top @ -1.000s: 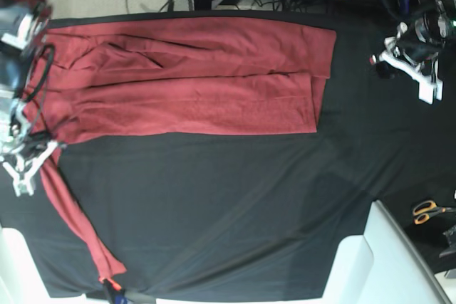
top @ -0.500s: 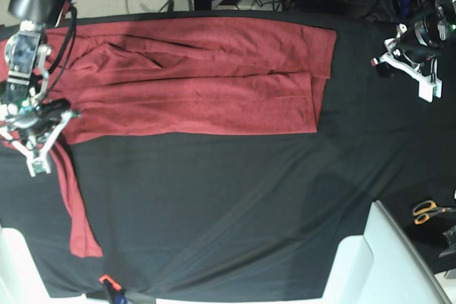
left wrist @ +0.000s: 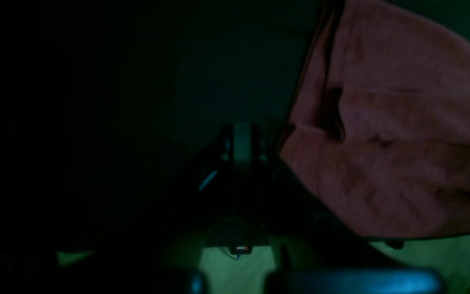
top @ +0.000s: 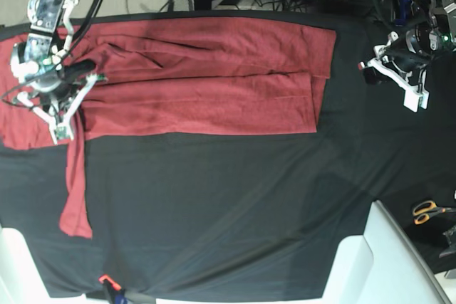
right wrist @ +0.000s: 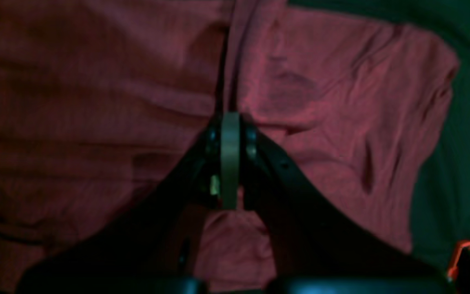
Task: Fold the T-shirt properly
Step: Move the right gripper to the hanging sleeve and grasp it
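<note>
You are looking at a tabletop (top: 235,211) covered by a black cloth, with the T-shirt (top: 206,80) spread along its far edge, reaching from the far left corner to past the middle. The body of the T-shirt lies flat with long creases running lengthwise, and a folded layer ends in a straight edge on its right side. One sleeve (top: 75,183) hangs away from the body near the left edge and runs toward the near edge of the tabletop. The right tool (top: 60,129) sits over the left end of the T-shirt, where the sleeve meets the body; in the right wrist view its fingers (right wrist: 230,159) are pressed together with red fabric bunched around them, so it is pinching the T-shirt. The left tool (top: 413,101) is near the far right corner, above bare black cloth and well apart from the T-shirt's right edge. In the left wrist view the left tool (left wrist: 241,147) is dark, its fingers pressed together with nothing seen between them. A pair of scissors (top: 429,211) with orange handles lies near the right edge of the tabletop.
</note>
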You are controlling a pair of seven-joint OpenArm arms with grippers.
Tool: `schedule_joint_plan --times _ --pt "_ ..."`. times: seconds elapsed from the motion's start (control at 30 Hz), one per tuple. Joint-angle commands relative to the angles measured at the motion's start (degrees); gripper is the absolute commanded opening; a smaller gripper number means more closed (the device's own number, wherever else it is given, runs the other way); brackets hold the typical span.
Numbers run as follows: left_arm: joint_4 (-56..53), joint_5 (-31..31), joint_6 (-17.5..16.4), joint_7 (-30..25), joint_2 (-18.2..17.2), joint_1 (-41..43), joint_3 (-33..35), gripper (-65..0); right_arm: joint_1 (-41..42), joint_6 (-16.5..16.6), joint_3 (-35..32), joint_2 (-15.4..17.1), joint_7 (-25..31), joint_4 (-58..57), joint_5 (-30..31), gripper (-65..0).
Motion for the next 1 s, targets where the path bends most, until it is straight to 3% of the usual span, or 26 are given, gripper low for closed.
schedule_joint_plan --times 0.0,0.17,0.3,0.5,0.57,0.63,0.73,0.97 --pt "0.8 -0.6 0.0 -0.4 -1.0 -0.8 -0.1 -65.0 -0.2 -0.3 0.1 -0.2 0.7 1.3 0.1 -64.4" --pt "0.7 -0.6 0.0 -0.4 -1.0 -1.3 0.1 -65.0 -2.2 0.0 -0.8 -1.0 0.9 1.3 0.1 -64.4" --pt "0.7 -0.6 0.0 -0.4 -1.0 -1.5 0.1 -65.0 -3.6 2.7 -2.2 -1.0 0.7 1.3 0.1 -63.2" --pt "0.6 -0.6 0.0 -0.4 -1.0 -1.5 0.1 -65.0 -4.5 4.2 -2.2 -1.8 0.7 5.1 0.1 -44.4" --pt "-0.5 -0.6 0.0 -0.4 -1.0 -1.5 0.1 -65.0 -4.3 4.2 -2.2 -1.8 0.7 7.7 0.1 -42.3" --pt "-1.8 -0.6 0.0 -0.4 -1.0 -1.6 0.1 -65.0 -2.0 4.2 -2.3 -1.5 0.0 9.0 -0.1 -41.4" --pt "-2.7 -0.6 0.0 -0.4 -1.0 -1.6 0.1 -65.0 6.5 4.2 -2.3 2.0 -6.9 6.1 0.1 -41.3" --pt "-2.4 -0.6 0.0 -0.4 -1.0 -1.5 -0.4 -65.0 29.9 4.2 1.8 7.3 -8.9 -19.3 0.1 -41.3"
